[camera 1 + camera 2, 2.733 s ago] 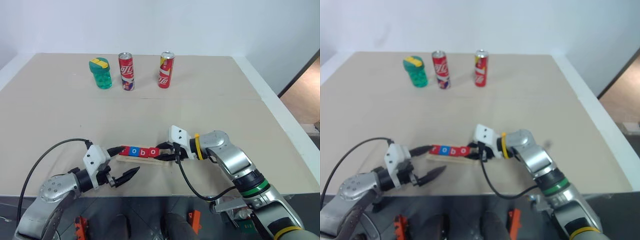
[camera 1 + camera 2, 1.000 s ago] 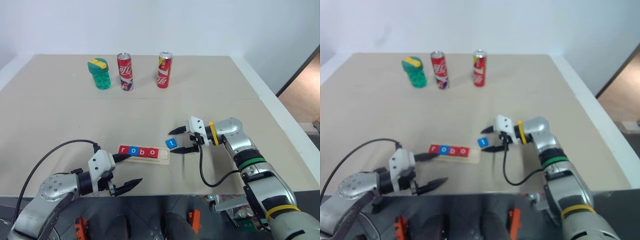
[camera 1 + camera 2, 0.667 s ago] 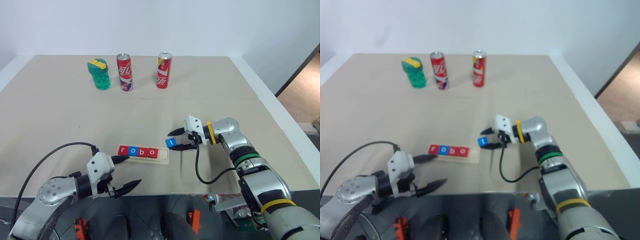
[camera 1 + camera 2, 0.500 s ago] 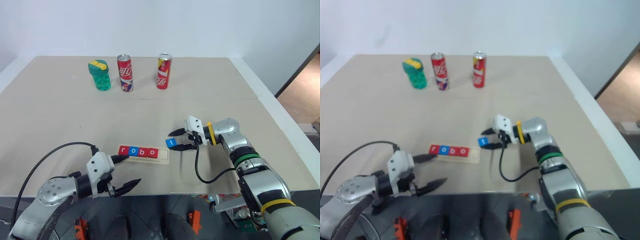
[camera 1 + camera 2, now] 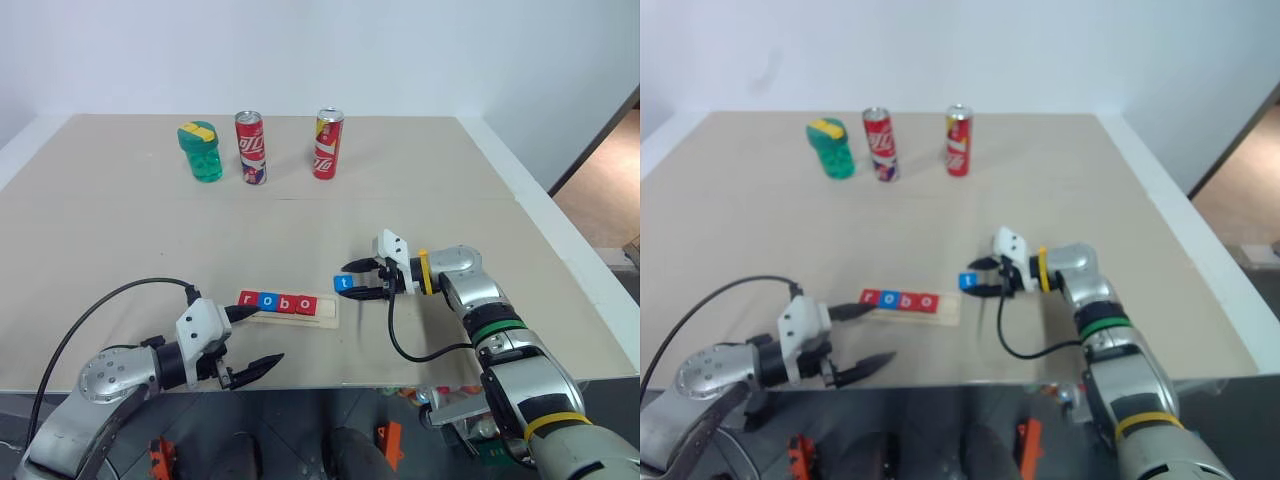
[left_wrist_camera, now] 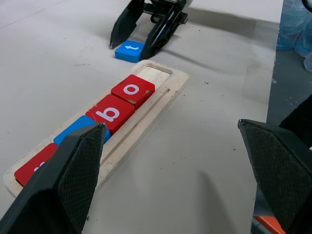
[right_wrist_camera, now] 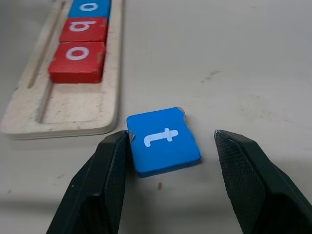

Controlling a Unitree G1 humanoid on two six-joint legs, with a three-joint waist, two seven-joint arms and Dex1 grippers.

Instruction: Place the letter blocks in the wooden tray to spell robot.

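From the head cameras: the wooden tray (image 5: 288, 307) lies on the counter (image 5: 300, 225) with four letter blocks in its groove, reading r, o, b, o, and the last slot at its right end bare. The blue t block (image 5: 343, 284) sits flat on the counter just off that end, not yet in the tray. The right pincer (image 5: 364, 279) reaches in from the right, level with that block, its black fingers spread to either side of it. The left pincer (image 5: 257, 337) waits near the tray's left end, wide open and empty. Far back stand two red soda cans (image 5: 251, 147) and a green bottle (image 5: 203, 151), well clear of the play.

Left wrist view now: the red o (image 6: 132, 90), the red b (image 6: 111, 113), a blue tile behind them, and the empty slot (image 6: 152, 75) just before the t block.

Right wrist view, the close one: the t block sits between the fingers (image 7: 108, 175). One looks to be touching the block's edge at a corner; the other stands off with counter showing between. So the pincer is part-open, gripping nothing.

The danger, as I read it: the block sits skewed between the fingers, so closing could spin it or squirt it out. A loose pinch might also drop it short of the slot, or nudge the red o beside it.
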